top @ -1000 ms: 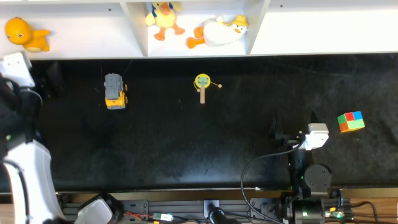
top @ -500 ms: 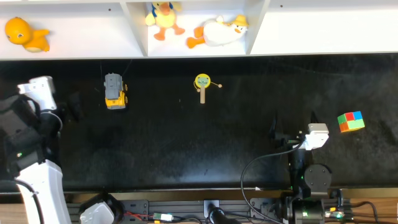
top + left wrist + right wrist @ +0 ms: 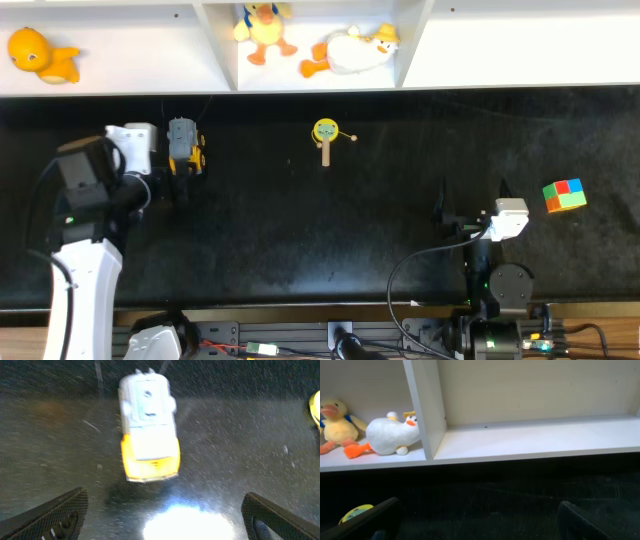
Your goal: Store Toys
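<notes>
So, closest to the arm bases, the right gripper (image 3: pixel 470 200) sits well above the right part of the black table (image 3: pixel 300 240), its fingers spread wide with nothing between them, pointed toward the shelf. About level with it, off to its right and well apart from it, the colourful cube (image 3: pixel 564 195) rests on the table near the right edge. Further out on the left side is the left gripper (image 3: pixel 165 497), also released, jaws wide open and holding nothing. Right in front of it, lined up with the gap between the two fingers but not touching either one, is the toy truck (image 3: pixel 149 430). It's on the table with its yellow end facing the gripper and its grey end toward the shelf. The gripper is hanging above the table. Around the same depth, nearer the middle of the table and well apart from the truck, lies the little yellow rattle (image 3: pixel 325 135), handle pointing back toward the bases. Past all that, the white shelf (image 3: pixel 500 60) runs along the far edge. Its left compartment has an orange duck (image 3: pixel 40 53), and the middle one has a yellow plush duck (image 3: pixel 264 28) with a white plush duck (image 3: pixel 350 50) lying beside it.
</notes>
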### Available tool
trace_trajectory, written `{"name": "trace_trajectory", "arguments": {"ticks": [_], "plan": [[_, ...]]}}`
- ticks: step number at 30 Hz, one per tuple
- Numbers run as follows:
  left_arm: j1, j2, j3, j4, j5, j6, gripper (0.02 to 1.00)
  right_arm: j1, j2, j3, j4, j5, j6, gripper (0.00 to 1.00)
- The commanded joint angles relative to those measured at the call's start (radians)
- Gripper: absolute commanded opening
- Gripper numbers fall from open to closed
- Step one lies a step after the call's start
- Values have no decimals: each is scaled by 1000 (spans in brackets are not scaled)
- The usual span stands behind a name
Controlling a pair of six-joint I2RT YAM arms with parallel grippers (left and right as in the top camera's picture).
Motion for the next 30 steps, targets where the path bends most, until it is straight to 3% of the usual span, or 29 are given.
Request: {"name": "trace_trajectory", "arguments": {"ticks": [1, 14, 16, 24, 30], "plan": [[-60, 45, -6, -4, -18, -18, 998, -6, -9, -13, 5, -7, 0, 996], [-72, 195, -5, 141, -35, -94, 998, -6, -9, -13, 5, -7, 0, 998], [-119, 211, -5, 156, -145, -148, 998, -6, -9, -13, 5, -7, 0, 996], [-173, 212, -3, 172, -277, -200, 998, -6, -9, -13, 5, -7, 0, 996], [-173, 212, -3, 197, -303, -203, 998, -6, -9, -13, 5, -7, 0, 993]]}}
